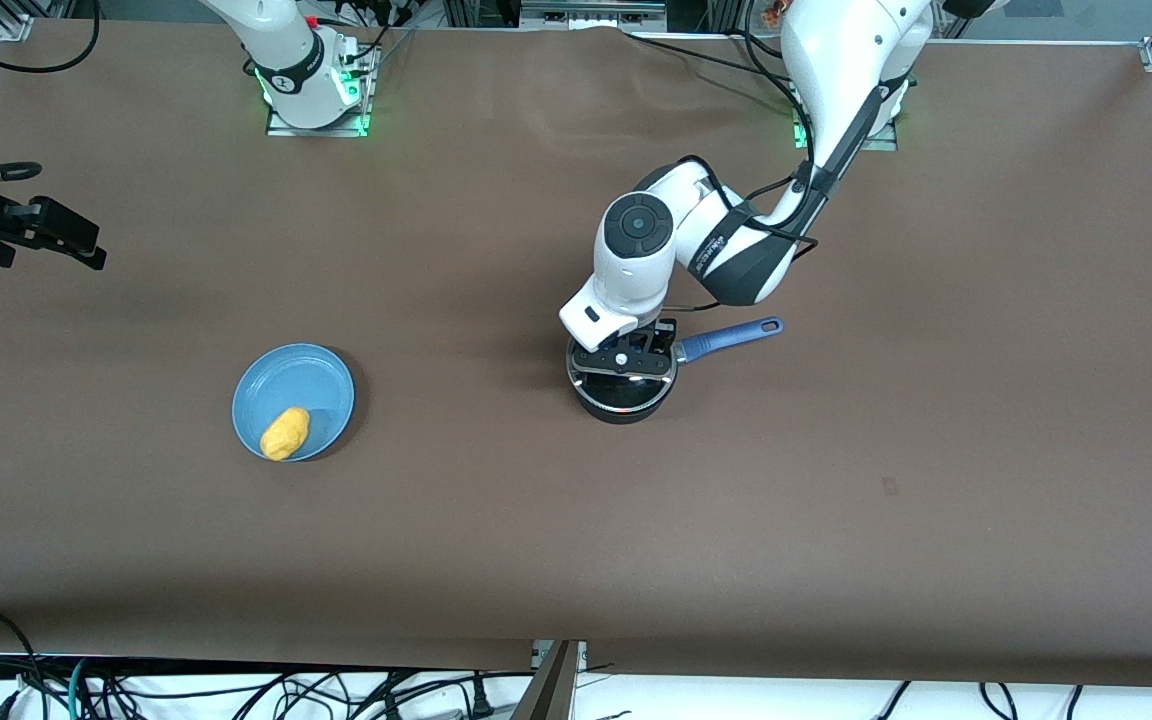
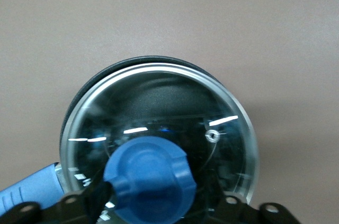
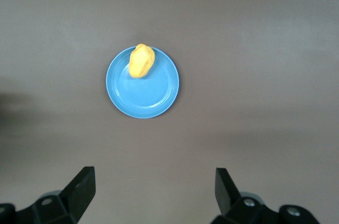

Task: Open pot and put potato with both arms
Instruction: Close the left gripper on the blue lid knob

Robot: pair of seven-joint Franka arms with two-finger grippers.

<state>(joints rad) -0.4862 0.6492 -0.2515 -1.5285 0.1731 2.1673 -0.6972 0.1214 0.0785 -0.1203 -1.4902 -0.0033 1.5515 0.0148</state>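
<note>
Pot [image 1: 622, 392] and lid [image 2: 159, 139] are met by the left end effector [image 1: 626, 358], which is lowered directly over the blue knob [image 2: 149, 180] at the centre of the glass lid. Its fingers [image 2: 85, 203] are seen on either side of the knob in the left wrist view, but whether the knob is pinched or merely straddled cannot be told. The lid is seated on the black pot, and the blue handle [image 1: 731, 339] is pointed toward the left arm's end of the bench [image 1: 836, 500]. The pot is placed near the middle of the bench, nearer to the front camera than the left arm's base [image 1: 841, 130].

The right end effector [image 3: 153, 189] is held high in the air over bare bench, with the plate in sight below it, its fingers [image 3: 82, 184] spread wide apart with nothing between them. In the front view it is seen at the edge of the picture, toward the right arm's end of the bench.

The potato [image 1: 285, 433] is laid on a light-blue plate [image 1: 321, 385], at the part of the plate nearest the front camera and touching its rim. The plate is set well apart from the pot, toward the right arm's end of the bench, and at about the same distance from the front camera as the pot.
</note>
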